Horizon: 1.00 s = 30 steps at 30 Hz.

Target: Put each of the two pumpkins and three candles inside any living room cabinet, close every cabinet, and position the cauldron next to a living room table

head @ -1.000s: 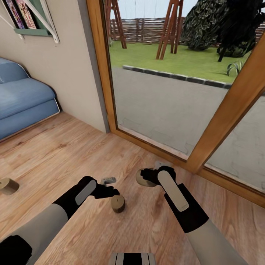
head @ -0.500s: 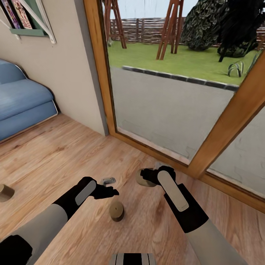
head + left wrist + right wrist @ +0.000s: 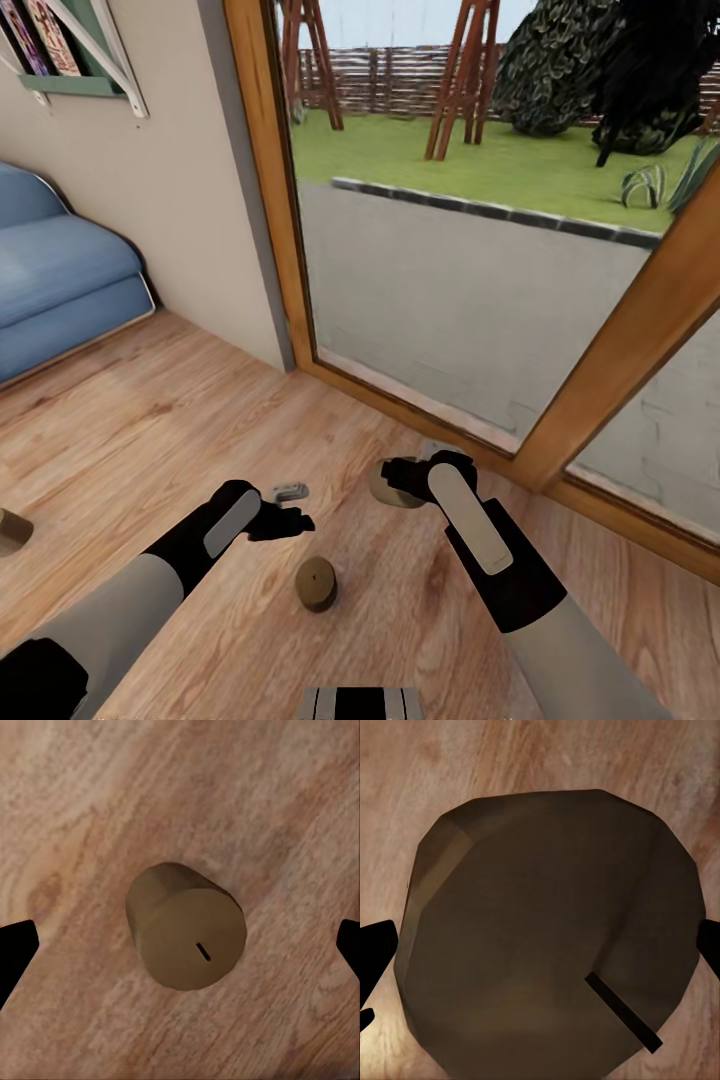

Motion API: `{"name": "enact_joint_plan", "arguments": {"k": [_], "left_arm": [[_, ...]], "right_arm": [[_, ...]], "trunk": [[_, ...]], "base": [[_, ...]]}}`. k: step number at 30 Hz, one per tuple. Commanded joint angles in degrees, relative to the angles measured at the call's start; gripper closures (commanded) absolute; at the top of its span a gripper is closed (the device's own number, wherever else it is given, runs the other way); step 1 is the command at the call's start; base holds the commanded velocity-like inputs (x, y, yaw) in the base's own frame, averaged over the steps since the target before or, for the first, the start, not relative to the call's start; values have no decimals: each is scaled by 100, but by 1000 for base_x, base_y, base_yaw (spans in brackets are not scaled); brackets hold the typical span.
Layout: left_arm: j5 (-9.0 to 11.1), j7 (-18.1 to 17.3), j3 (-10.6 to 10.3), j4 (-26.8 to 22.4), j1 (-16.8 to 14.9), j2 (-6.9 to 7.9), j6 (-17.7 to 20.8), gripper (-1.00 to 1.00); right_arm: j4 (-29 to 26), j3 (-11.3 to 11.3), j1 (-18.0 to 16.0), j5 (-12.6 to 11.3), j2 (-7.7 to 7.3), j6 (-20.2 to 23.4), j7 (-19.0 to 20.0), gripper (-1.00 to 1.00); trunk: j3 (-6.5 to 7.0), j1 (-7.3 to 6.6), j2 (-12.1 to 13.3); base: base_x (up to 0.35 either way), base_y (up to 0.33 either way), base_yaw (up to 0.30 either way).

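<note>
Three candles show by the glass door (image 3: 450, 300): one (image 3: 385, 483) clamped in the right gripper (image 3: 392, 482), one (image 3: 316, 584) standing free on the floor (image 3: 150, 420) beneath the left gripper (image 3: 298, 519) — fingers apart — another (image 3: 10, 530) far off.

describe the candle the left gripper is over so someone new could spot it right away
Start at the big wood-framed glass door and look down to the plank floor before it. The candle stands free between the two arms, below the left gripper; the other candle nearby sits in the right gripper.
</note>
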Motion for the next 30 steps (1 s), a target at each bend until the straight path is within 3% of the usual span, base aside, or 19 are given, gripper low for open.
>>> {"name": "enact_joint_plan", "arguments": {"k": [1,30], "left_arm": [[62,62,-32,-10,-5,7,2,-100],[47,109,-51,-24,-7,-142,0,-100]], "right_arm": [[-6,3,-6,-45,1,19,-63,100],[-6,3,-6,-45,7,19,-63,100]], "trunk": [[-27,1,-4],[-670,76,-43]], "base": [[4,0,0],[0,0,0]]}}
